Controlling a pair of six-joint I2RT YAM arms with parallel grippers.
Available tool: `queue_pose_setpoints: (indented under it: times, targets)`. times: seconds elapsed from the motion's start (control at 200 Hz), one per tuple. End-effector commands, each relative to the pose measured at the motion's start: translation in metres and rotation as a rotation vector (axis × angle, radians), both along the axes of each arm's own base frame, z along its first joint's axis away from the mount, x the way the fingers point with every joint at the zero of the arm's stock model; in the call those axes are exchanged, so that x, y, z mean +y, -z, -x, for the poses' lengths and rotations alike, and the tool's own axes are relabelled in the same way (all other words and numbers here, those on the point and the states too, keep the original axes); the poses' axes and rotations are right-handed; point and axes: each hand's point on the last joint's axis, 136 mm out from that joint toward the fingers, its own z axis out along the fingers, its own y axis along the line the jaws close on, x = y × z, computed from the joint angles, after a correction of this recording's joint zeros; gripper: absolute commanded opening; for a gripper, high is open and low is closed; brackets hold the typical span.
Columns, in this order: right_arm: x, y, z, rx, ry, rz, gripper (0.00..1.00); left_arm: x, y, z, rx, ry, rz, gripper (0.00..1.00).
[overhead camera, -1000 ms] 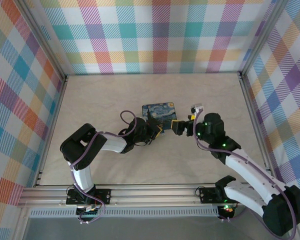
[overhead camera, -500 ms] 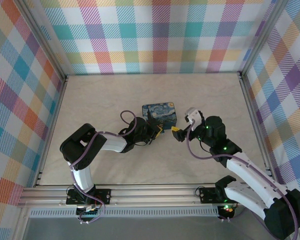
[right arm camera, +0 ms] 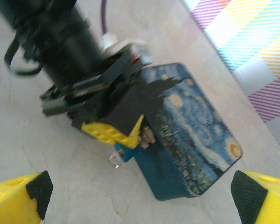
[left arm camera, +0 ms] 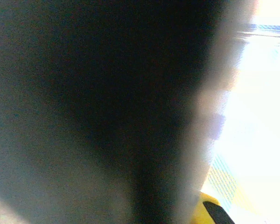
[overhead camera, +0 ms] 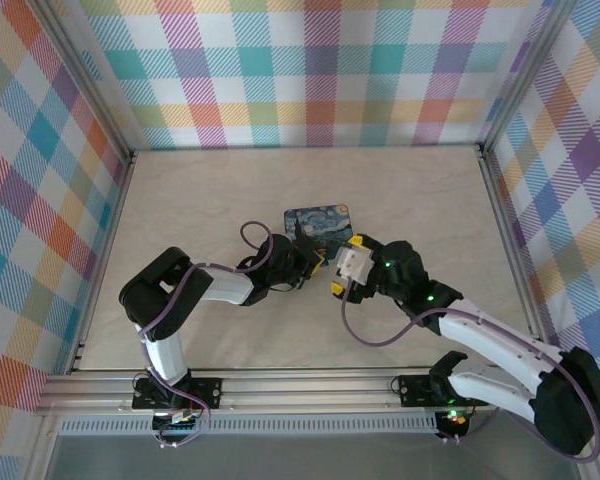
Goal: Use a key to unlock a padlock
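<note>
1. Currently the left gripper (right arm camera: 123, 140) is pinching the padlock (right arm camera: 125, 153), clenched on it. The tiny blue body with silvery bits is sticking out just below the yellow fingertip (right arm camera: 109, 133).
2. The padlock is sitting low over the table (right arm camera: 60, 154), right by the middle of the near side of the starry-night box (right arm camera: 191, 135). Whether it is touching the box or the table, I cannot tell.
3. The starry-night box is lying flat on the table with its painted face up, and the left gripper's dark body is pressing up beside its left side.
4. The right gripper (right arm camera: 140, 196) is gaping wide, released and grasping nothing. Its two yellow, black-padded fingers are sitting in the bottom corners of the right wrist view, facing the padlock.
5. From the top camera, the left arm (overhead camera: 210, 290) is reaching in from the left and the right arm (overhead camera: 480, 335) from the right. Both are meeting just in front of the starry-night box, near each other.
6. From the left wrist camera, a yellow finger (left arm camera: 210, 212) is poking in at the bottom edge; everything else is coming out too blurred to read.
</note>
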Motion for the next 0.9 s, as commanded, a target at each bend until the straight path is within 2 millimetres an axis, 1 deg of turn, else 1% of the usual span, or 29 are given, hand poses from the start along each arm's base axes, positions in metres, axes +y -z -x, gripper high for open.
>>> queue_pose_setpoints:
  times: [0.0, 0.225, 0.445, 0.57, 0.765, 0.9]
  targets:
    - [0.001, 0.021, -0.003, -0.078, -0.04, 0.134, 1.0, -0.003, -0.005, 0.007, 0.017, 0.006, -0.001, 0.04]
    - [0.014, 0.053, -0.005, -0.064, -0.07, 0.219, 0.93, -0.004, -0.007, 0.007, 0.016, 0.006, 0.001, 0.03]
    - [0.024, 0.071, -0.011, -0.026, -0.064, 0.236, 0.85, -0.003, -0.008, 0.006, 0.015, 0.003, 0.006, 0.03]
    - [0.029, 0.077, -0.017, -0.01, -0.048, 0.244, 0.77, -0.003, -0.008, 0.007, 0.016, 0.004, 0.004, 0.03]
    - [0.032, 0.079, -0.028, -0.005, -0.003, 0.225, 0.59, -0.003, -0.007, 0.007, 0.018, 0.002, 0.004, 0.03]
    - [0.034, 0.077, -0.032, -0.01, 0.022, 0.198, 0.52, -0.002, -0.007, 0.007, 0.02, 0.002, 0.002, 0.03]
